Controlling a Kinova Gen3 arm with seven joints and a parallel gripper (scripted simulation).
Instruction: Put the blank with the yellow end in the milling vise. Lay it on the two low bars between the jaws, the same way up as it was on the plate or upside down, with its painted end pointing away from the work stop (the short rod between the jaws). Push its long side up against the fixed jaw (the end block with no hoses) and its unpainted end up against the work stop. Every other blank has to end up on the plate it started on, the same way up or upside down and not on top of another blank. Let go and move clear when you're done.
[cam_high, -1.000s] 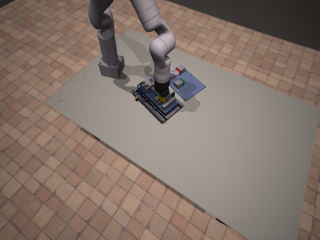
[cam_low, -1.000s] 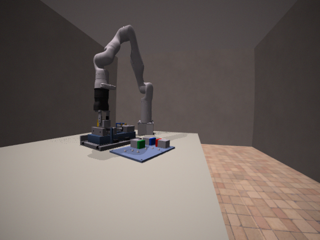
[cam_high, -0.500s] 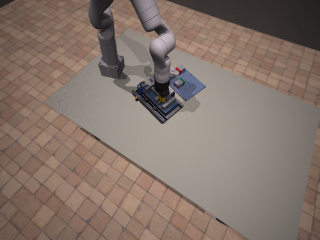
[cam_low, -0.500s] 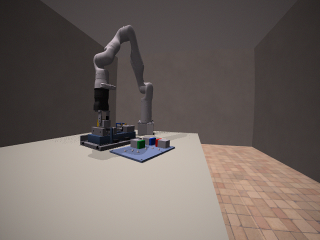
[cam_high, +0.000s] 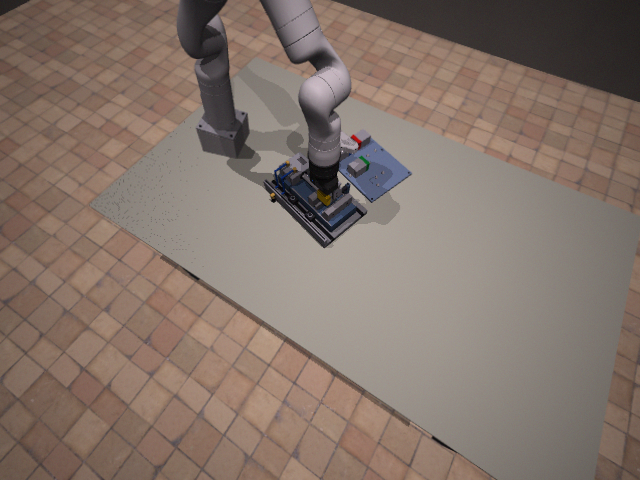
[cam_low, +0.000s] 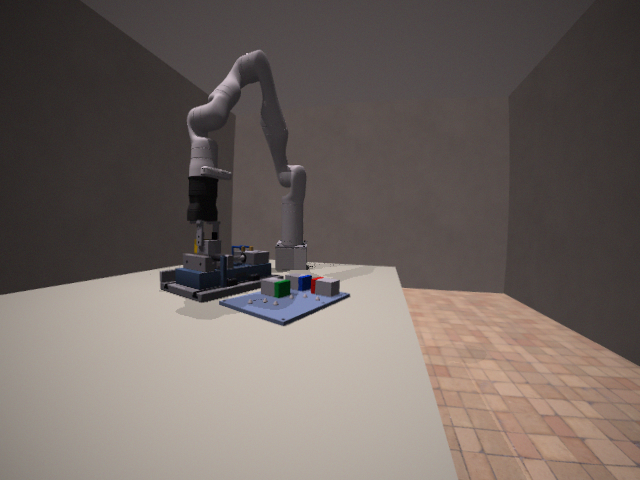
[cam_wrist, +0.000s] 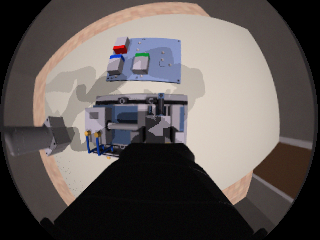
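Three cameras looking at one vise

The top view is looking steeply down from high and far at the tabletop (cam_high: 465, 310). The exterior view is sitting low near the tabletop's far end, facing the arm. The wrist view is peering down past the dark hand (cam_wrist: 158, 160), close in. All are sharing the vise (cam_high: 316, 206) and plate (cam_low: 289, 310).
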